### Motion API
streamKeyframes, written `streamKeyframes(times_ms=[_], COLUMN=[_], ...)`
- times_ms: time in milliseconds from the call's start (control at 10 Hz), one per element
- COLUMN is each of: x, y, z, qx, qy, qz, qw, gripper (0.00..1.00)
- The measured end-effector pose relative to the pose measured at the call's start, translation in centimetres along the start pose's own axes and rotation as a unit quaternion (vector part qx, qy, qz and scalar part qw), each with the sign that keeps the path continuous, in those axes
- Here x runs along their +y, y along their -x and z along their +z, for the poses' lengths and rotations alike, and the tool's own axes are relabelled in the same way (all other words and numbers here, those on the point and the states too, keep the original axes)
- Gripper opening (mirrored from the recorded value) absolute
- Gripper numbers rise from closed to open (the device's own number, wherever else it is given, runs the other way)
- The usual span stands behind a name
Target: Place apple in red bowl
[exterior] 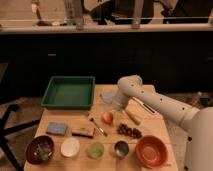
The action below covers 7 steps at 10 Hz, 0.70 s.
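The apple [107,117] lay mid-table [156,128], just below and slightly left of the gripper [115,106], which hung close above it with jaws spread and nothing held. Being round, the apple showed no long axis and no heading. The red bowl [151,151] sat well apart, lower right.

The arm [165,102] was white, smooth and rounded. Its pale gripper [111,106], spread wide, hung over the surface's [154,124] middle.

Camera view: high, facing the table [70,116] — looking down at it.
Framing: whole tabletop, gripper [113,106] mid-frame.
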Motion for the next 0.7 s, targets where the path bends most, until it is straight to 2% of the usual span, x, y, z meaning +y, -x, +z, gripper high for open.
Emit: streamKeyframes(times_ms=[700], x=[0.2], y=[0.2], z=[1.3], qx=[0.001], qy=[0.019], qz=[0.001], qw=[0.9998], gripper=[0.80])
